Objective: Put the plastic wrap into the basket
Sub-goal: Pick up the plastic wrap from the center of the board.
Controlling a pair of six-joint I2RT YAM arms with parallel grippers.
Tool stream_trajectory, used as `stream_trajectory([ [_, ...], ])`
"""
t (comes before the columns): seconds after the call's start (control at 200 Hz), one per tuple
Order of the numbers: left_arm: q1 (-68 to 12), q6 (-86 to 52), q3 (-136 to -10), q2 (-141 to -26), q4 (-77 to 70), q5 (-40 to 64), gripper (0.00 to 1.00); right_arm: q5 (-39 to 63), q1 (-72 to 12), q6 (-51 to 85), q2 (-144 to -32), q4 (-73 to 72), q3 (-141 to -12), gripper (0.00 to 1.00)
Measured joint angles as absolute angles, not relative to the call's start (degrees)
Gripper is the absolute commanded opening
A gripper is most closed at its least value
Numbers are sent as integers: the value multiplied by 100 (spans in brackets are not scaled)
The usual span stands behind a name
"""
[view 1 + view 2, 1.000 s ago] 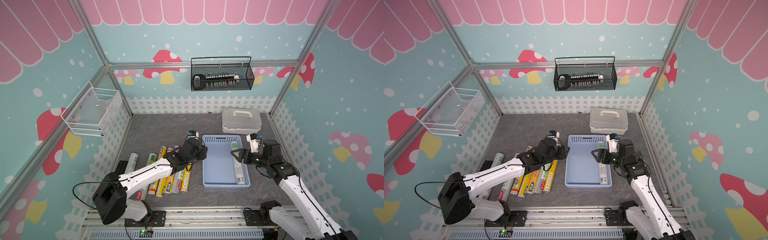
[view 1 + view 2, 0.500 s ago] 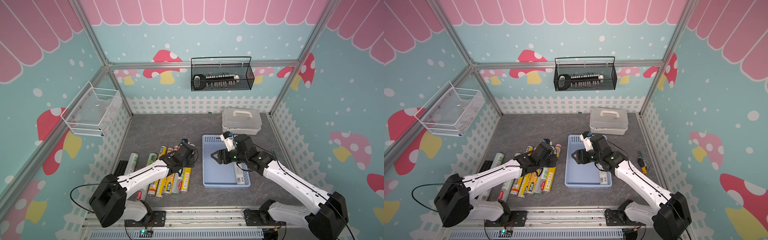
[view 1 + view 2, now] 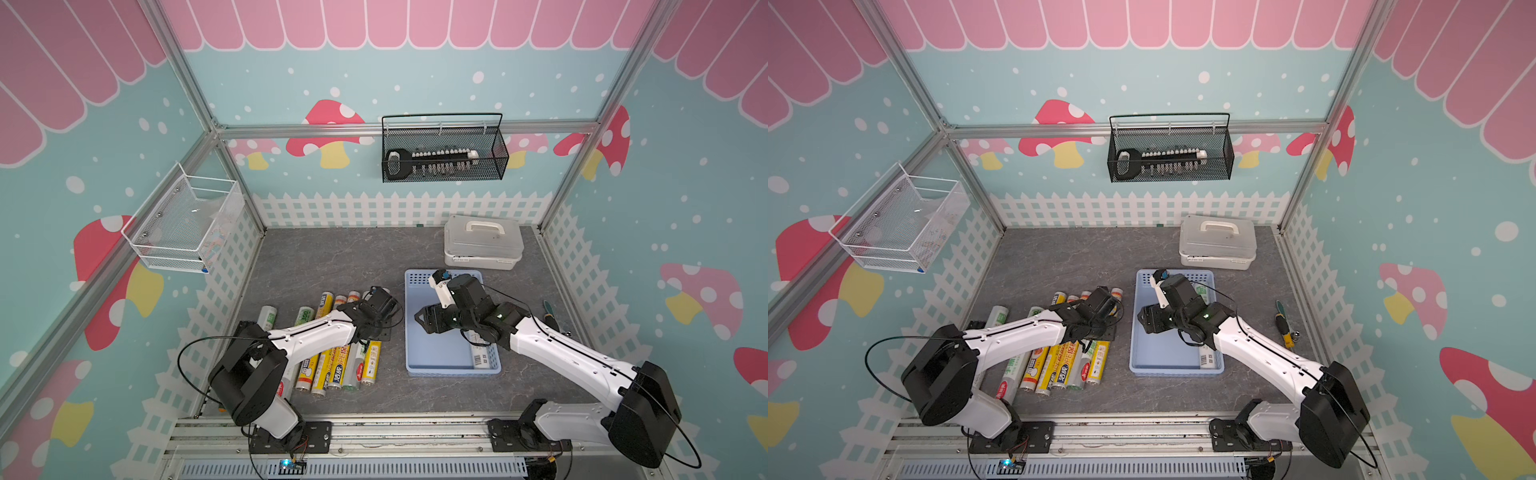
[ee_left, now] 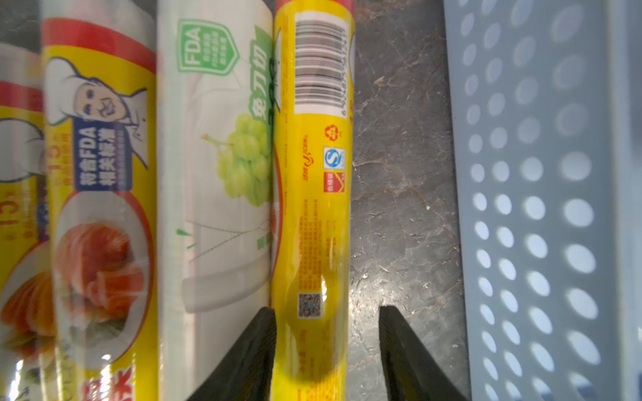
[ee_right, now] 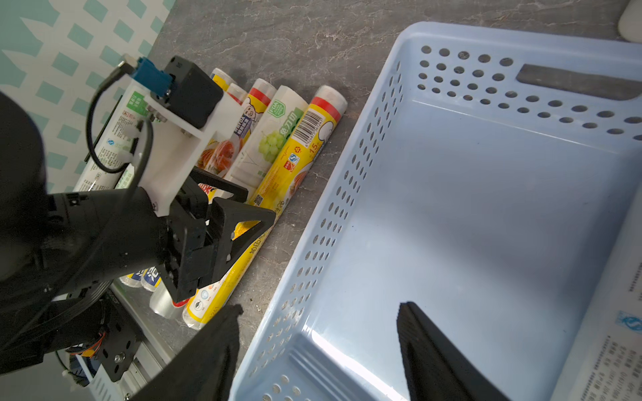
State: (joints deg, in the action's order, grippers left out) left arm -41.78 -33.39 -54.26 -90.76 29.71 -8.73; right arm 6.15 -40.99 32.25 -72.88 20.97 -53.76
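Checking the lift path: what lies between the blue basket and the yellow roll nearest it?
Only bare grey tabletop, with one finger of the left gripper over it, in the left wrist view.

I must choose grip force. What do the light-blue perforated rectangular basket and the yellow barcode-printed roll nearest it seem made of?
The light-blue perforated basket looks like moulded plastic, smooth and slightly glossy: even round holes, a soft highlight on its floor. The yellow barcode-printed roll wears a glossy printed plastic film, judged by its glare spots; its core is hidden.
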Motion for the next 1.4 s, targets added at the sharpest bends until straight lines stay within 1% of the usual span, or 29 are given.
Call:
stream_trajectory([
  [0.19,-4174,-3291,-5590,-9365,2995,-799,49,419,-4099,3312,-7288,2097,-5330,74],
  [0.33,-4176,-3277,-5717,-9671,3004,-746,53,303,-4099,3352,-7288,2102,-5245,75],
  [0.545,-4182,-3280,-5972,-10119,3020,-733,56,-3,-4099,3430,-7210,2152,-5070,76],
  [0.76,-4213,-3280,-6276,-10451,3013,-757,55,-276,-4099,3516,-6947,2189,-4906,77],
  [0.83,-4213,-3282,-6316,-10495,2987,-775,52,-357,-4099,3538,-6884,2196,-4884,77],
  [1.086,-4272,-3371,-6230,-10337,3006,-860,27,-642,-4099,3592,-6713,2259,-4869,78],
  [1.236,-4296,-3406,-6121,-9603,3179,-1017,20,-836,-4099,3627,-6556,2303,-4847,79],
  [1.401,-4296,-3483,-6136,-8527,3151,-1140,16,-1157,-4099,3653,-6228,2421,-4759,81],
])
